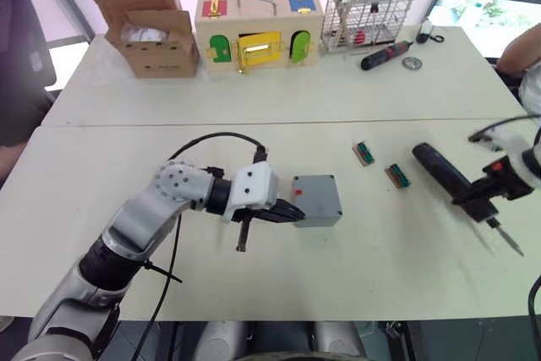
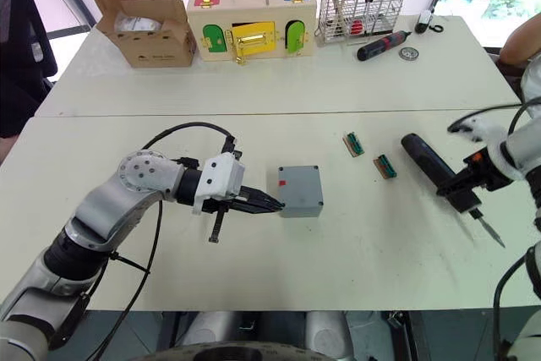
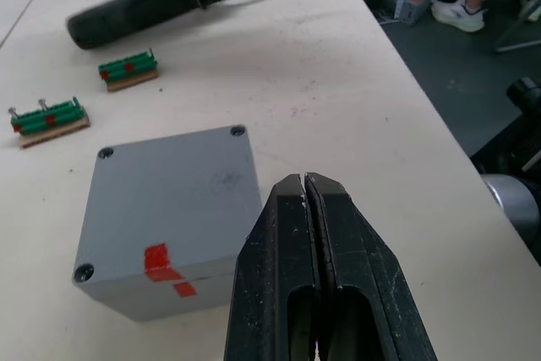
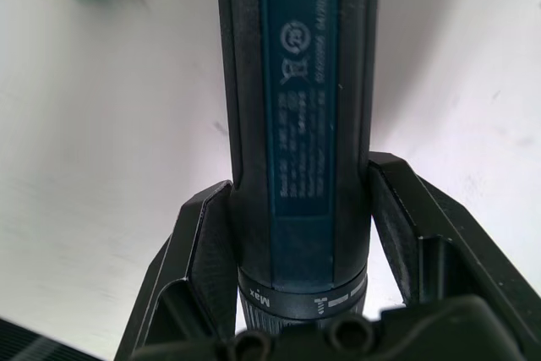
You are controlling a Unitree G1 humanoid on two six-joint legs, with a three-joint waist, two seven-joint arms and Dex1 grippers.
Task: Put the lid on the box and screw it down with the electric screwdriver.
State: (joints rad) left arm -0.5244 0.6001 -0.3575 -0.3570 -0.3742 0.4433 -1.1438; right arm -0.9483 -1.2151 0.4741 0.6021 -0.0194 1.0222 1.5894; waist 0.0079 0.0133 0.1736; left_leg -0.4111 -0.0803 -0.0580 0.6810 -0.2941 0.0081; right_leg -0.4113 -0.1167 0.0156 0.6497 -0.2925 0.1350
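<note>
On the white bench [image 1: 279,99], at about 12 o'clock, stand three containers. The open brown cardboard box [image 1: 150,19] at the far left holds something white that is too small to identify. Beside it is the wooden box with coloured doors [image 1: 258,30], its right green door ajar. To the right of it, the wire metal rack [image 1: 368,13] holds a few thin upright tools, and a small red-and-black screwdriver [image 1: 386,53] lies just in front of the rack.

The small grey square plastic box [image 1: 316,200] sits near the middle of the bench with the flat grey lid [image 3: 173,188] already on top; dark corner holes are visible in the lid, and the red mark on the side wall faces 9 o'clock. The left tool [image 1: 287,212] is clenched with nothing between its black fingers [image 3: 338,293], and its tip is touching or almost touching the side with the red mark.

Two small green terminal blocks on brown bases [image 1: 380,165] lie at 3 o'clock from the grey box. Further toward 3 o'clock, the thick dark blue-black electric screwdriver [image 1: 452,179] is grasped around its body by the right tool [image 4: 296,226]. Its long axis runs diagonally, the thin metal bit pointing to about 4 o'clock and the rear end to about 10 o'clock
</note>
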